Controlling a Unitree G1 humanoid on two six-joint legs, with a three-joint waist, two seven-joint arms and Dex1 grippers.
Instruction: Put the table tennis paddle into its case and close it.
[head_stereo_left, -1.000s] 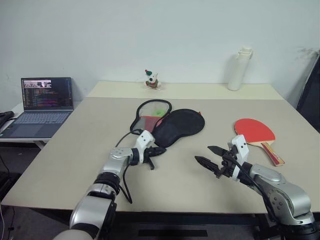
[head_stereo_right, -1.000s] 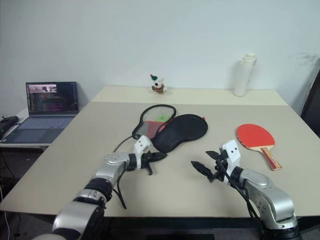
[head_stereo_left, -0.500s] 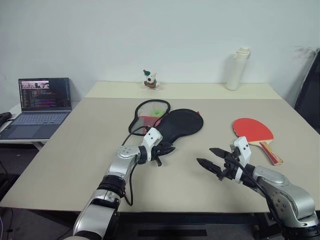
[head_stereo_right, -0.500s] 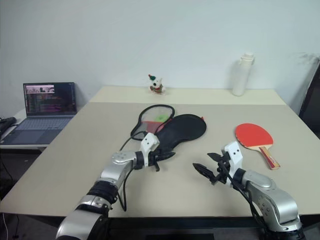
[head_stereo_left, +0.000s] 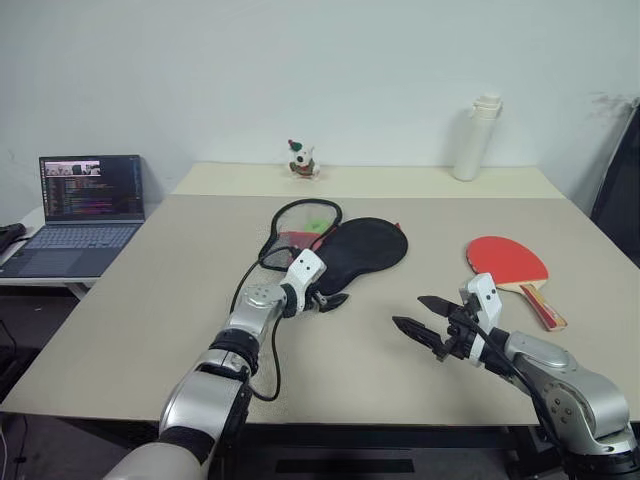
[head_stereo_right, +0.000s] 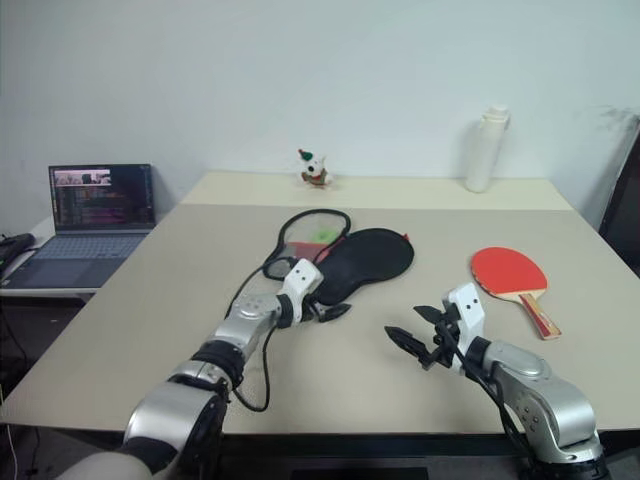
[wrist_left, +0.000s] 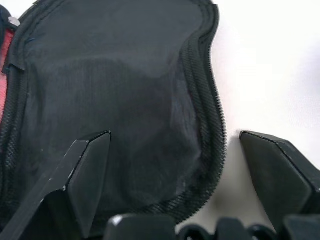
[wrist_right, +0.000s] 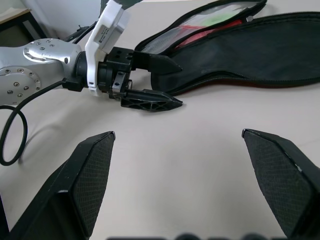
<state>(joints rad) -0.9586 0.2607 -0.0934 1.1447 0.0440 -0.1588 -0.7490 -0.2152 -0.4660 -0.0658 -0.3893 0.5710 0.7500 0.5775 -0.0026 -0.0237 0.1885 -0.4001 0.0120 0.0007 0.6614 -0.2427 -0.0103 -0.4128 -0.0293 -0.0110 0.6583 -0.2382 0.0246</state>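
The left pincer (head_stereo_left: 330, 296) is gaping, straddling the soft, floppy black zip-edged fabric case (wrist_left: 115, 95); its stiffer zipper rim looks best to pinch.

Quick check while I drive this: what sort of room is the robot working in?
Most likely an office or lab. A large beige table stands against a plain white wall; an open laptop showing code sits on a side desk, and a white bottle and a small toy figure stand at the far edge.
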